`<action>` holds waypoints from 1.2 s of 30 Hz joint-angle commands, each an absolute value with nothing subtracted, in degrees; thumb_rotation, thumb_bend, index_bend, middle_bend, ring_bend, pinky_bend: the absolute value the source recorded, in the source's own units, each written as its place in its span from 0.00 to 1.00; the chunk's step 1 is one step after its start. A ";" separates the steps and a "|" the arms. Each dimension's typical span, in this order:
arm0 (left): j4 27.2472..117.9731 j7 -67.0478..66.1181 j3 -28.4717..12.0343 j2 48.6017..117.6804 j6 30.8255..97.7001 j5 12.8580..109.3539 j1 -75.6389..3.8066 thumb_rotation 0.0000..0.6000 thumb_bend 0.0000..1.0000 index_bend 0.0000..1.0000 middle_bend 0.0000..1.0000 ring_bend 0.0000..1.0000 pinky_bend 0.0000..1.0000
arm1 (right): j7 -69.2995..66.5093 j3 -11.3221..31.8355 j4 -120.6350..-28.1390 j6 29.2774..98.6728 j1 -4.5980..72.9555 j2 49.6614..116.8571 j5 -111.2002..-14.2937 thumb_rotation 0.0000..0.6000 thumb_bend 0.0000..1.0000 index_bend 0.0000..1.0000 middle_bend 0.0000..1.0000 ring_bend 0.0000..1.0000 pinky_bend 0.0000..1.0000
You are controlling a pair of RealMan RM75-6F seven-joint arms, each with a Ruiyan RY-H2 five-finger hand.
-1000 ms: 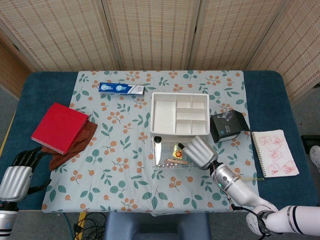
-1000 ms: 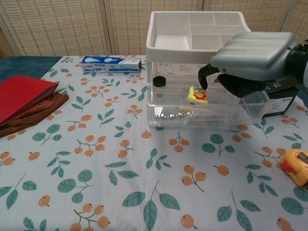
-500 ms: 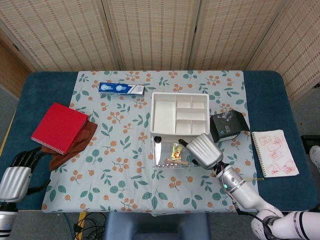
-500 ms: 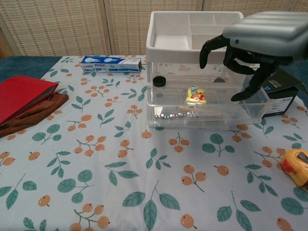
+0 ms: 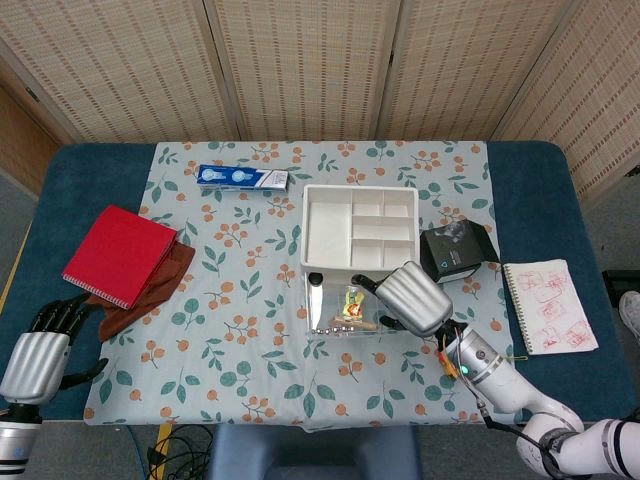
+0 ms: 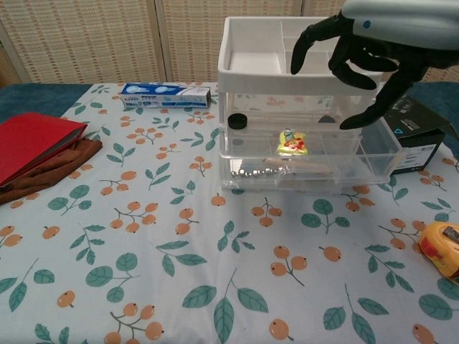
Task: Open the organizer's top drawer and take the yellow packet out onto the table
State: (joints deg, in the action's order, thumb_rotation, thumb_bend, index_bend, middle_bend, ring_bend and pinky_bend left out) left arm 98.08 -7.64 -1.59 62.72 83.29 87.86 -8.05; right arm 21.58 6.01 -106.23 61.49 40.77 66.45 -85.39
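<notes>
**Hand lifts off with packet left behind**

The right hand (image 6: 373, 54) has risen above the open drawer (image 6: 308, 154), fingers spread and empty. The yellow packet (image 6: 292, 142) remains inside, apparently ungrasped; another reach seems needed. The left hand (image 5: 35, 350) idles, open.

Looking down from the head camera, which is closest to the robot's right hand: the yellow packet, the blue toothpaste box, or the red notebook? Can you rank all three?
Measured from the right hand in the head view:
1. Yellow packet: just to its left, inside the clear drawer.
2. Blue toothpaste box: toward the far left of the cloth, beyond the organizer.
3. Red notebook: far left, on the brown cloth at the table's edge.
</notes>
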 commanded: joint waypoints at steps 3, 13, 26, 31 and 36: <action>98.31 -7.65 -1.49 62.42 83.41 87.57 -7.78 1.00 0.17 0.20 0.13 0.14 0.13 | 25.06 5.95 -103.09 55.44 44.85 66.25 -88.17 1.00 0.11 0.29 0.87 0.95 1.00; 98.01 -7.36 -1.40 62.31 83.34 87.06 -7.49 1.00 0.18 0.20 0.13 0.14 0.13 | 28.90 5.06 -98.95 50.68 48.19 67.23 -91.54 1.00 0.11 0.31 0.90 0.99 1.00; 97.90 -7.49 -1.49 62.41 83.15 86.86 -7.54 1.00 0.18 0.20 0.13 0.14 0.13 | 27.75 4.64 -95.80 47.78 50.41 69.22 -92.40 1.00 0.15 0.34 0.90 0.99 1.00; 97.95 -7.64 -1.43 62.43 83.04 86.82 -7.53 1.00 0.18 0.20 0.13 0.14 0.13 | 27.23 4.49 -95.21 47.47 50.70 69.67 -92.33 1.00 0.16 0.38 0.90 0.99 1.00; 97.99 -7.84 -1.45 62.48 82.97 86.78 -7.56 1.00 0.17 0.20 0.13 0.14 0.13 | 27.15 4.34 -94.96 47.46 50.70 69.66 -92.11 1.00 0.21 0.41 0.91 1.00 1.00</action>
